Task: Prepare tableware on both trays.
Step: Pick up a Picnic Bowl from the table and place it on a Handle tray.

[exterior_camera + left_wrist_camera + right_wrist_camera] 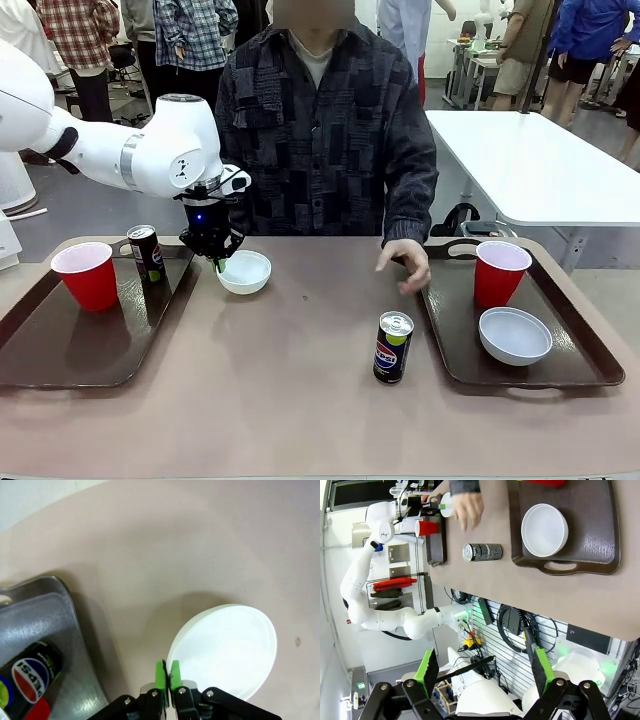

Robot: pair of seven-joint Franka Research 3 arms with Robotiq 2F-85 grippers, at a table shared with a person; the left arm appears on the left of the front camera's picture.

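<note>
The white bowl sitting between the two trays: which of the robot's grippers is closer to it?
Left. The left gripper is shut on the near rim of the white bowl. The right gripper hangs open, off the table's edge, well away from that bowl.

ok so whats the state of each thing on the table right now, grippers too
left gripper: shut on the rim of the left bowl
left bowl: on the table, beside the left tray
left tray: holds a cup and a can
left cup: upright
left can: upright
right gripper: open, holding nothing
right tray: holds a cup and a bowl
right cup: upright
right bowl: empty
right can: upright on the table, off the tray
</note>
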